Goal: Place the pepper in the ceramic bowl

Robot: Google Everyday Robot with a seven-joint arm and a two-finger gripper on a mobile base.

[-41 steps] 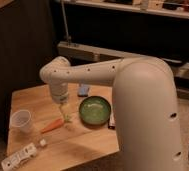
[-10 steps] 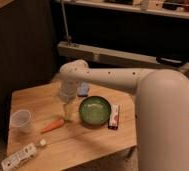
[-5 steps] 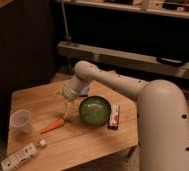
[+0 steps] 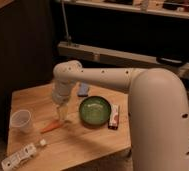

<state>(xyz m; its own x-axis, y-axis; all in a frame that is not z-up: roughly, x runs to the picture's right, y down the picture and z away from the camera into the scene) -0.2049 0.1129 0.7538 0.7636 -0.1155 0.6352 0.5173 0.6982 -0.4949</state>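
The orange pepper [image 4: 51, 127] lies on the wooden table [image 4: 83, 142], left of the green ceramic bowl [image 4: 95, 110], which has nothing in it. My gripper [image 4: 62, 114] hangs from the white arm, pointing down just above the pepper's right end, between the pepper and the bowl. The pepper still rests on the table.
A white plastic cup [image 4: 21, 120] stands at the table's left. A white bottle [image 4: 19, 156] lies at the front left corner. A snack bar [image 4: 114, 116] lies right of the bowl, and a blue object [image 4: 84, 89] lies behind it. My arm's bulk covers the right side.
The arm's wrist has swung back to the left and the gripper has come lower, closer to the pepper. The pepper and the bowl have not moved.
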